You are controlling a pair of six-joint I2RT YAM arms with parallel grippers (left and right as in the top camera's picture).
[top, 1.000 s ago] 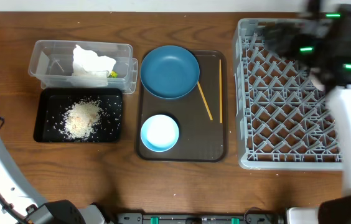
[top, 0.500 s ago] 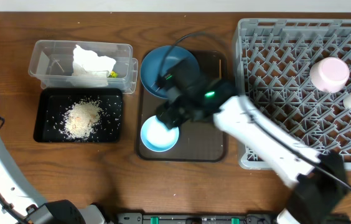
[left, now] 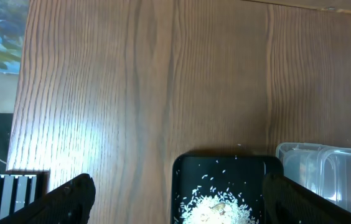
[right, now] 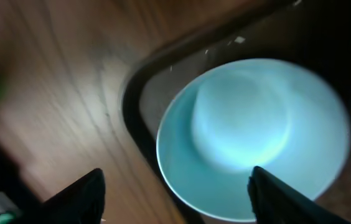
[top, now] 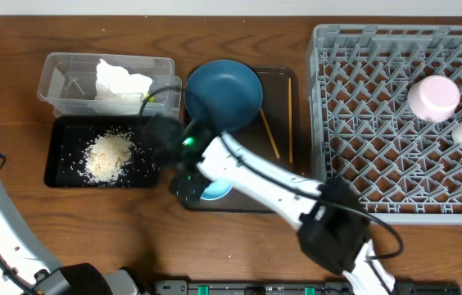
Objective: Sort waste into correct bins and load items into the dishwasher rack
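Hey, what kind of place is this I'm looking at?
Probably a dish-clearing test station: a wooden table with a grey dishwasher rack, a brown serving tray holding a dark blue plate, and a black tray of rice scraps.

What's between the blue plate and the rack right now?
In the overhead view, the two chopsticks lie on the brown tray, between the plate and the rack.

Table (left: 132, 93): wood, strong grain, satin sheen.
Tub (top: 59, 78), far left: clear smooth plastic.
Napkin (top: 120, 80): crumpled white paper.
Black tray (top: 55, 176): smooth, dark.
Rack (top: 378, 123), right: matt grey plastic.
Light blue bowl (right: 256, 130): smooth, glossy.
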